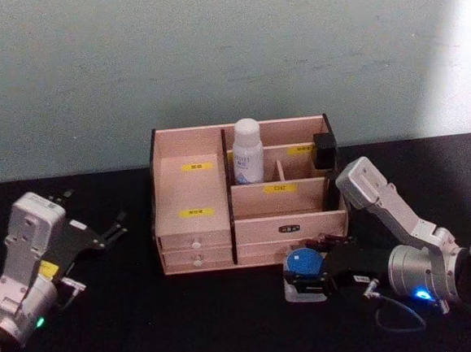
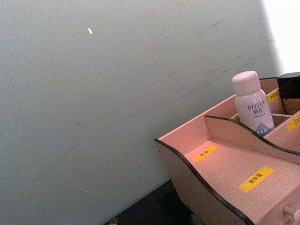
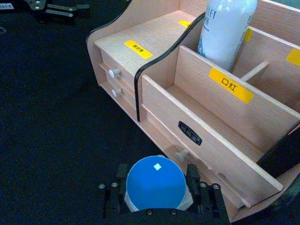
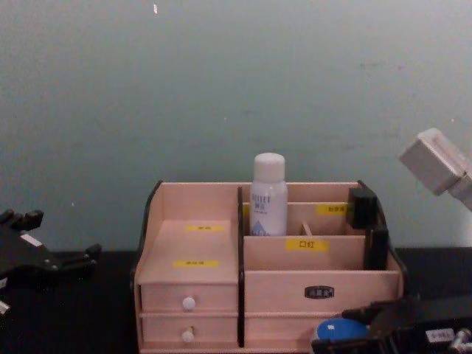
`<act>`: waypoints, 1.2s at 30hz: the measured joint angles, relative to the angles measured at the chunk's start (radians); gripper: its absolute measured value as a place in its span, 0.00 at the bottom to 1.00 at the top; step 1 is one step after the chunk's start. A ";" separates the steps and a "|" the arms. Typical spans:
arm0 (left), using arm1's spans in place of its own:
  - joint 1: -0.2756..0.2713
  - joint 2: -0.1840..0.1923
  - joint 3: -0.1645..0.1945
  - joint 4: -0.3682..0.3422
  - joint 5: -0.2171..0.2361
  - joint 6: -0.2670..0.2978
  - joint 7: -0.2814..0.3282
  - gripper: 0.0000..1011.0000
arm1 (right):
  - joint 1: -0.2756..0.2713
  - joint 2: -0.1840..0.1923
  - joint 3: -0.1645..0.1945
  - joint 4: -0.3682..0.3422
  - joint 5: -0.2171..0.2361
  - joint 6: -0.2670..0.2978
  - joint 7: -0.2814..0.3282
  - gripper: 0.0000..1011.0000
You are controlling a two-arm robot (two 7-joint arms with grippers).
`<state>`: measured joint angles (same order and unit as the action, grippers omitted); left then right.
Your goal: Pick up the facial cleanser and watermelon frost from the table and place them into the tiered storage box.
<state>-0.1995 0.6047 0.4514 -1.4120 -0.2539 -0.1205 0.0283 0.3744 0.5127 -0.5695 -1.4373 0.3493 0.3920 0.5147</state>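
The facial cleanser (image 1: 248, 150), a white bottle with blue print, stands upright in a back compartment of the tiered storage box (image 1: 192, 224), a light wooden organiser with yellow labels and white-knobbed drawers. The bottle (image 2: 252, 105) also shows in the left wrist view. The watermelon frost (image 3: 156, 183), a small container with a round blue lid, sits on the black table just in front of the box's right drawer. My right gripper (image 3: 157, 176) is closing on it, one finger at each side. My left gripper (image 1: 115, 226) is held open above the table left of the box.
A black object (image 1: 325, 148) stands in the box's right back corner. The front compartment (image 3: 220, 117) behind the label holds another black object at its right end. A plain wall rises close behind the box. Bare black table (image 1: 174, 327) lies in front.
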 joint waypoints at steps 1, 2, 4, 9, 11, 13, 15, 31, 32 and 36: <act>0.000 0.000 0.000 0.000 0.000 0.000 0.000 0.99 | 0.000 0.000 0.000 0.000 0.000 0.000 0.000 0.78; 0.000 0.000 0.000 0.000 0.000 0.000 0.000 0.99 | 0.000 0.000 0.000 0.000 0.000 0.000 0.000 0.74; 0.000 0.000 0.000 0.000 0.000 0.000 0.000 0.99 | 0.000 0.000 0.000 0.000 0.001 0.000 0.000 0.71; 0.000 0.000 0.000 0.000 0.000 0.000 0.000 0.99 | 0.000 0.000 0.000 0.000 0.001 0.000 0.000 0.71; 0.000 0.000 0.000 0.000 0.000 0.000 0.000 0.99 | 0.000 0.000 0.000 0.000 0.001 0.000 0.000 0.71; 0.000 0.000 0.000 0.000 0.000 0.000 0.000 0.99 | 0.000 0.000 0.000 0.000 0.001 0.000 0.000 0.71; 0.000 0.000 0.000 0.000 0.000 0.000 0.000 0.99 | 0.000 0.000 0.000 0.000 0.001 0.000 0.000 0.71; 0.000 0.000 0.000 0.000 0.000 0.000 0.000 0.99 | -0.030 0.046 0.024 -0.095 0.046 0.007 0.031 0.71; 0.000 0.000 0.000 0.000 0.000 0.000 0.000 0.99 | -0.030 0.048 0.025 -0.100 0.049 0.008 0.031 0.71; 0.000 0.000 0.000 0.000 0.000 0.000 0.000 0.99 | -0.023 0.058 0.027 -0.124 0.063 0.012 0.040 0.71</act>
<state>-0.1995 0.6047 0.4514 -1.4119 -0.2539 -0.1205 0.0283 0.3511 0.5705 -0.5423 -1.5616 0.4120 0.4036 0.5544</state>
